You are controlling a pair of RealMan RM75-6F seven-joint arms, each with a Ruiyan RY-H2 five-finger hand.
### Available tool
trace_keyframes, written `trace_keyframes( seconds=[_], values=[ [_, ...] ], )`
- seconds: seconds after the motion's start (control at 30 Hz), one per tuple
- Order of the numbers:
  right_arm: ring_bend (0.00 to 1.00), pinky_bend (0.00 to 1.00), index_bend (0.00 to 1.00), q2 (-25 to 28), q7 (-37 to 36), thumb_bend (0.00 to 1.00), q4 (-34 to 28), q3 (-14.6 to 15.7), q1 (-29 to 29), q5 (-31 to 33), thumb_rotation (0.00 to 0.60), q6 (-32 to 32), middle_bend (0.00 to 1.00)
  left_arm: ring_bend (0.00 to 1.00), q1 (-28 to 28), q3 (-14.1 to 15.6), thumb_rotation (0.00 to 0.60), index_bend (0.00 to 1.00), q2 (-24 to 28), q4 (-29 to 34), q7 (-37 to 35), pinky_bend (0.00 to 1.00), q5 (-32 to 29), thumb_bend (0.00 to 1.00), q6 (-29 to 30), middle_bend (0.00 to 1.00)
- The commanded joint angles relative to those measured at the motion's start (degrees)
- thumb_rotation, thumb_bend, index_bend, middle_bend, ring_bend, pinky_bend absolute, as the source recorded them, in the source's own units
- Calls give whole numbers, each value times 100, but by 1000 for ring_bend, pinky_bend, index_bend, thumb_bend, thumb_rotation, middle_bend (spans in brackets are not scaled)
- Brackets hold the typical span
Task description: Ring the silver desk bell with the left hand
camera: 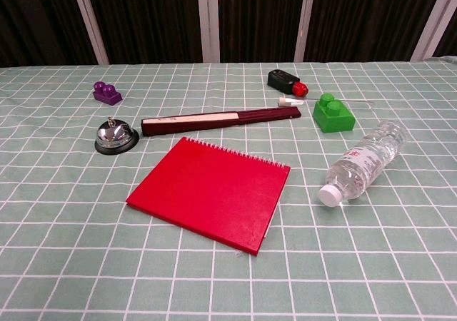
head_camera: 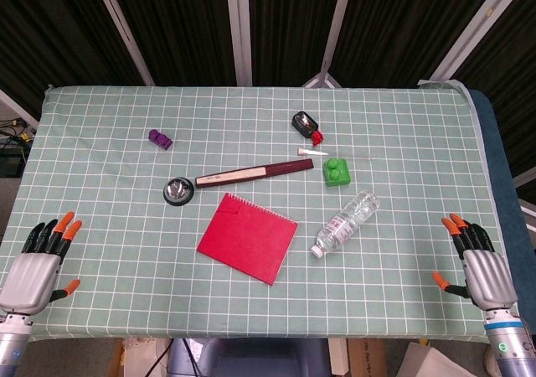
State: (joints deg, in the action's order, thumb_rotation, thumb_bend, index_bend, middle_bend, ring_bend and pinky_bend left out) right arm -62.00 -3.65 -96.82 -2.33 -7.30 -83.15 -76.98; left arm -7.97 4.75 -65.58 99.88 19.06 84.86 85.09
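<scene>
The silver desk bell (head_camera: 179, 190) on its black base stands left of the table's middle; the chest view shows the bell (camera: 116, 135) at mid-left. My left hand (head_camera: 40, 264) rests at the near left corner, fingers apart, holding nothing, well short of the bell. At the near right edge lies my right hand (head_camera: 479, 268), also with fingers spread and empty. Neither hand appears in the chest view.
A dark red folded fan (head_camera: 255, 173) lies just right of the bell. A red notebook (head_camera: 248, 237), a plastic bottle (head_camera: 346, 223), a green brick (head_camera: 337, 173), a purple brick (head_camera: 160, 138) and a black-and-red item (head_camera: 307, 126) sit on the green checked cloth (head_camera: 100, 142).
</scene>
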Motion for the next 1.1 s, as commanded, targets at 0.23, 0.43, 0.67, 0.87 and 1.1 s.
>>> trace_keyframes(
  seconds=[0.23,0.43,0.67,0.87,1.1],
  values=[
    [0,0,0,6,-30,288,-14,0,-2,2,600,9,0,0,3,-30,600,0,12,4,-3,0,-21,151,-137,0],
    [0,0,0,15,-28,288,-23,7,1,-3,600,8,0,0,-161,-128,600,0,-22,32,186,0,-60,324,-412,0],
    [0,0,0,12,-33,288,-20,11,-7,-15,600,19,0,0,-807,-637,600,0,45,390,621,0,-603,556,-1233,0],
    [0,0,0,11,-33,287,-20,12,-28,-10,600,58,0,0,-1640,-1216,600,0,-152,410,1222,0,-1629,632,-2232,0],
    [0,0,0,21,-105,289,-30,9,-55,5,600,118,0,0,-2440,-1579,600,0,-710,38,2103,0,-2782,634,-2779,0]
  ],
)
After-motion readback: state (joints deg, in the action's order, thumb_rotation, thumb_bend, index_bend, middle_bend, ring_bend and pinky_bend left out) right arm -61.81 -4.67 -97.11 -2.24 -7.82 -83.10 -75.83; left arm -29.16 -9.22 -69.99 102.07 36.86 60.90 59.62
